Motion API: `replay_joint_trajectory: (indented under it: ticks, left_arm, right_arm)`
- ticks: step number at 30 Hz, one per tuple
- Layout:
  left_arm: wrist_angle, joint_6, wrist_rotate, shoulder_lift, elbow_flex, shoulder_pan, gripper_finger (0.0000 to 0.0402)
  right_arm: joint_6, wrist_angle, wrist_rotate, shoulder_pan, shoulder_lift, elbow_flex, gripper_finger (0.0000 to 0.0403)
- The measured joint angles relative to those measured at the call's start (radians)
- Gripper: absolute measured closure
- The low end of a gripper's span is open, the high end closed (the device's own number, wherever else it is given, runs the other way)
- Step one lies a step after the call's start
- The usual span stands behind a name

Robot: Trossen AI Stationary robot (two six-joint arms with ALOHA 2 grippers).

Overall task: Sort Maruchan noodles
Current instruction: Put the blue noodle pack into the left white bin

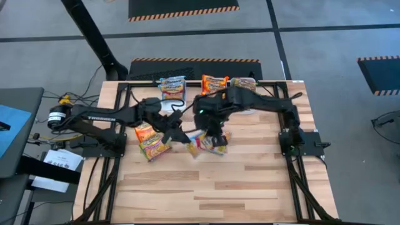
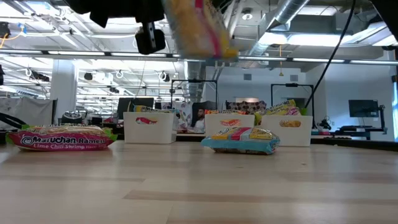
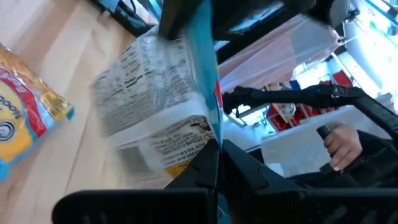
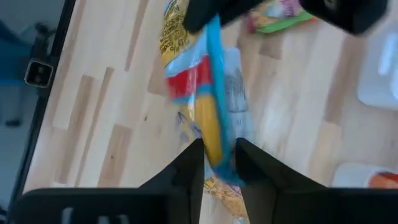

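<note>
High view shows both arms meeting over the middle of the wooden surface (image 1: 219, 181). The left pincer (image 3: 217, 152) is pressed together on the blue edge of a raised noodle packet (image 3: 158, 99). The right pincer (image 4: 219, 155) stands slightly spread around the same packet's other edge, its fingers (image 4: 186, 168) just beside it. Another packet (image 1: 211, 144) lies beneath them, a green-edged one (image 1: 152, 140) toward nine o'clock. White bins (image 1: 174, 89) holding packets line the twelve o'clock edge.
</note>
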Motion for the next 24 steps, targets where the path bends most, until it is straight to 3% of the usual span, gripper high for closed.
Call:
replay_joint_trajectory:
  ticks: [15, 24]
  left_arm:
    - [-0.092, 0.085, 0.019, -0.017, -0.001, 0.129, 0.0401]
    - [-0.094, 0.109, 0.062, -0.017, -0.001, 0.289, 0.0401]
  right_arm:
    - [0.032, 0.054, 0.044, -0.142, -0.183, 0.008, 0.0275]
    - [0.009, 0.036, 0.042, -0.248, -0.224, 0.008, 0.0274]
